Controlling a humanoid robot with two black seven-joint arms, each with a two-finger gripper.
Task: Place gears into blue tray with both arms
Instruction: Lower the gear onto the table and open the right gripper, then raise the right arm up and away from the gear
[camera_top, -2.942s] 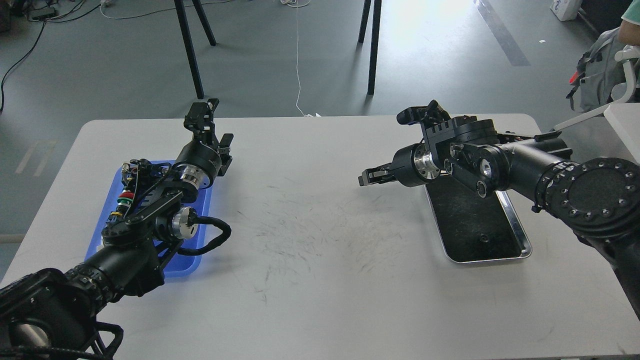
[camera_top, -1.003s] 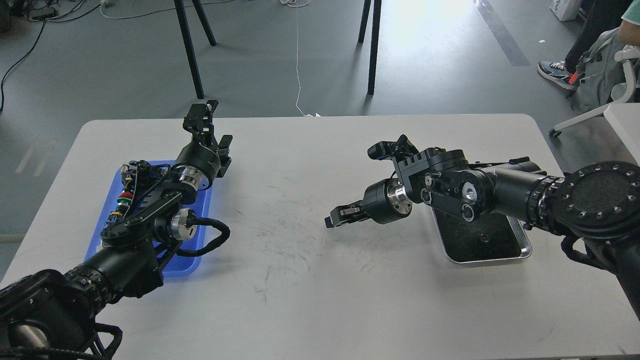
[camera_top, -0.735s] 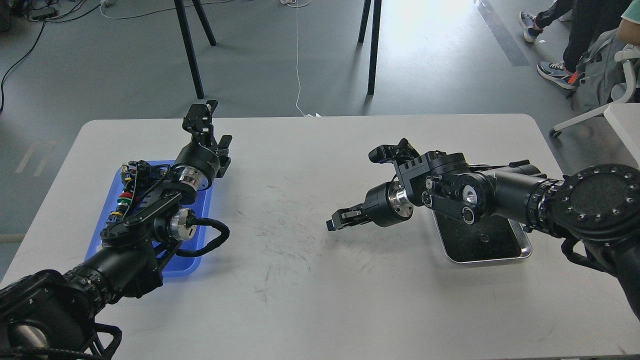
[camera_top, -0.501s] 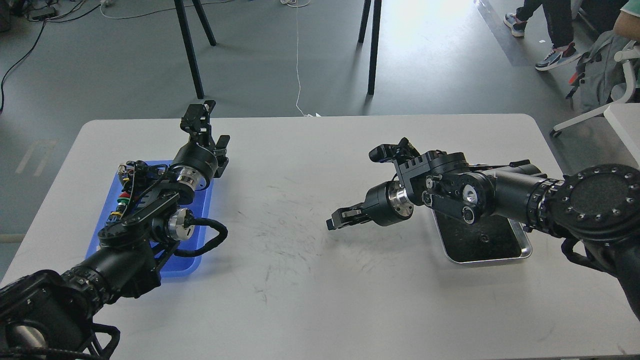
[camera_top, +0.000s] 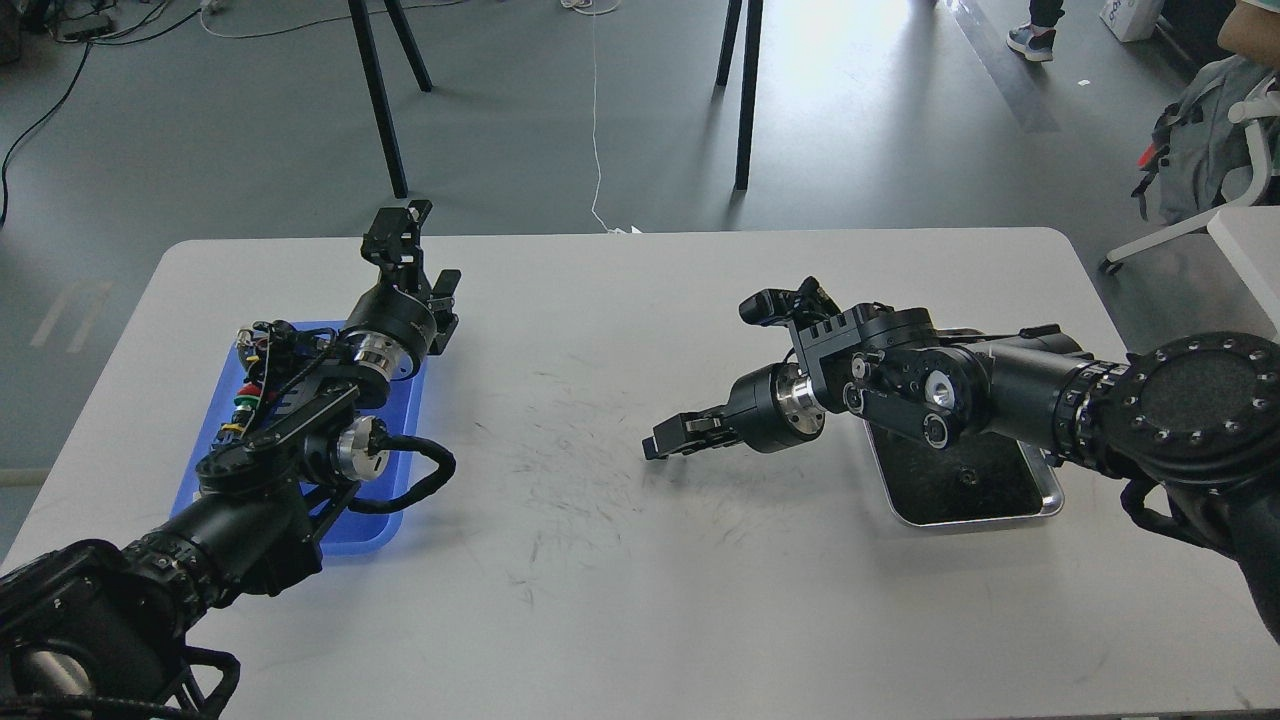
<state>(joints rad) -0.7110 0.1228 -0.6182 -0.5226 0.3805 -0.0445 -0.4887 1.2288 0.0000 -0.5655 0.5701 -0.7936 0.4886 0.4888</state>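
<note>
Right pincer (camera_top: 662, 444): hung low over the bare middle of the bench (camera_top: 620, 620), pointing left; fingers seen nearly end-on and dark, so gap and load could not be told.
Left pincer (camera_top: 400, 225): raised beyond the far end of the blue tray (camera_top: 395, 520); fingers spread wide.
Gears: one small dark roundish part (camera_top: 966, 477) lay on the dark floor of the steel tray (camera_top: 1045, 500); no other made out.
Blue tray: at the bench's left, mostly under the left arm; coloured switches (camera_top: 243, 405) along its left rim.
Hazard, transfer: tray well apart from the right pincer; a tiny part, if carried, could slip out on the way.
Hazard, collision: left arm lay across the tray, so a drop there risked contact.
</note>
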